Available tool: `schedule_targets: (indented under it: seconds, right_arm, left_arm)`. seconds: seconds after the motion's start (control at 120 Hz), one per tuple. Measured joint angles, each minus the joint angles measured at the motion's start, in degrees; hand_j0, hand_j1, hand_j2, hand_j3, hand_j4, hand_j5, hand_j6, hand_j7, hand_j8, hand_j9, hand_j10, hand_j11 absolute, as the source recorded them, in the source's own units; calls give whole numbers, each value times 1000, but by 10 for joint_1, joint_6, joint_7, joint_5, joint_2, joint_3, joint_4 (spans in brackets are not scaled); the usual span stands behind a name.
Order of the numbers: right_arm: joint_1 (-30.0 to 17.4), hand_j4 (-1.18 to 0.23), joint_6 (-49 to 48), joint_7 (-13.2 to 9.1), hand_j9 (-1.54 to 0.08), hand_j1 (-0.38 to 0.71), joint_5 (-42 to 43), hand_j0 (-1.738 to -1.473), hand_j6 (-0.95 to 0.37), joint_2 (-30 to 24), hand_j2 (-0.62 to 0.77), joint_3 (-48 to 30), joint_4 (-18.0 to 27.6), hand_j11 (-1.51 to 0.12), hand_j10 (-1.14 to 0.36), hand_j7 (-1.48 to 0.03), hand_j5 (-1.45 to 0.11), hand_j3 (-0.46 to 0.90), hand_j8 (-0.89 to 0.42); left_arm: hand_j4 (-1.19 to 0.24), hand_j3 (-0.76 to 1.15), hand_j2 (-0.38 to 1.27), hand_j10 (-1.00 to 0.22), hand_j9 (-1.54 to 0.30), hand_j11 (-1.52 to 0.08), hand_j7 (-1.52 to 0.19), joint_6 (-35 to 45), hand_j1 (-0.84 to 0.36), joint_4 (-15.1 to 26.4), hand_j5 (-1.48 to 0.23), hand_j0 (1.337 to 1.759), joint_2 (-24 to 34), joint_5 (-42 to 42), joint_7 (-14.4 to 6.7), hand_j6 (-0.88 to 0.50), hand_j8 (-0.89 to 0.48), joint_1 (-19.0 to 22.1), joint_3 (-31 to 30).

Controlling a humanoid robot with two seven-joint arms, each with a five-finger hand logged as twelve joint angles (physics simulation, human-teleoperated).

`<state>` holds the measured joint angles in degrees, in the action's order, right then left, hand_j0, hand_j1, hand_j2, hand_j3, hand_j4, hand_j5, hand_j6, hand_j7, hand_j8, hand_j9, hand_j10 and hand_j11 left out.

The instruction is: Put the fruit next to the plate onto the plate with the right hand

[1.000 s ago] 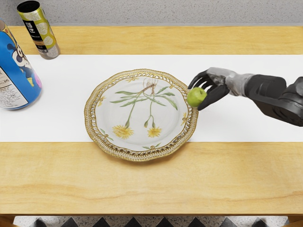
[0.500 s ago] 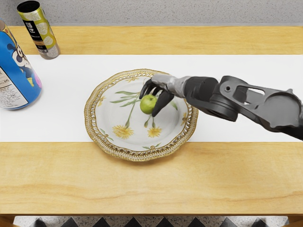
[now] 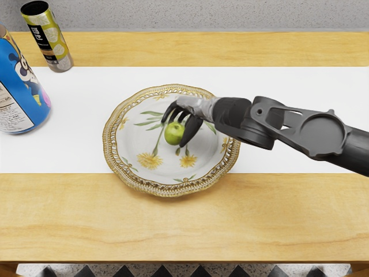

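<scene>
A small green apple (image 3: 174, 133) is over the middle of the flowered plate (image 3: 123, 163), which has a woven gold rim and lies on the white runner. My right hand (image 3: 179, 123) reaches in from the right, its dark fingers (image 3: 169, 114) curled over the apple's top and the thumb against its right side. I cannot tell whether the apple touches the plate's surface or hangs just above it. The forearm crosses the plate's right rim and hides part of it. No left arm shows.
A tall blue printed can (image 3: 17, 92) stands at the left edge. A yellow-green can (image 3: 47, 36) stands at the back left on the wooden table (image 3: 184, 219). The white runner (image 3: 288, 86) spans the table's width.
My right hand carried the apple leftward from beside the plate's right rim to over the plate's middle, and it now sits slightly lower. The plate and cans stayed put.
</scene>
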<state>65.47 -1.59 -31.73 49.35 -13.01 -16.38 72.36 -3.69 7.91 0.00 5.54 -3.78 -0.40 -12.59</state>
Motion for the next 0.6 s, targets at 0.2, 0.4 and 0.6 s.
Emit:
schedule_targets:
  seconds: [0.2, 0.4, 0.6]
  right_arm:
    - [0, -313, -1, 0, -410, 12, -6, -1658, -294, -6, 11, -4, 2, -410, -314, -408, -411, 0, -295]
    - [1, -174, -23, 1, -226, -147, -88, -1658, -167, -61, -7, -40, 51, -226, -174, -226, -227, 0, -167]
    - [-13, -94, -145, 10, -121, -240, -229, -1658, -92, -146, -8, -106, 94, -121, -94, -121, -121, 0, -91]
  left_arm:
    - [-245, 0, 49, -245, -318, -318, -318, 0, 55, 0, -318, 1658, 0, 0, 0, -245, -245, 0, 0]
    - [-245, 0, 49, -245, -318, -318, -318, 0, 55, 0, -318, 1658, 0, 0, 0, -245, -245, 0, 0]
    - [-245, 0, 49, -245, -318, -318, -318, 0, 55, 0, -318, 1658, 0, 0, 0, -245, -245, 0, 0]
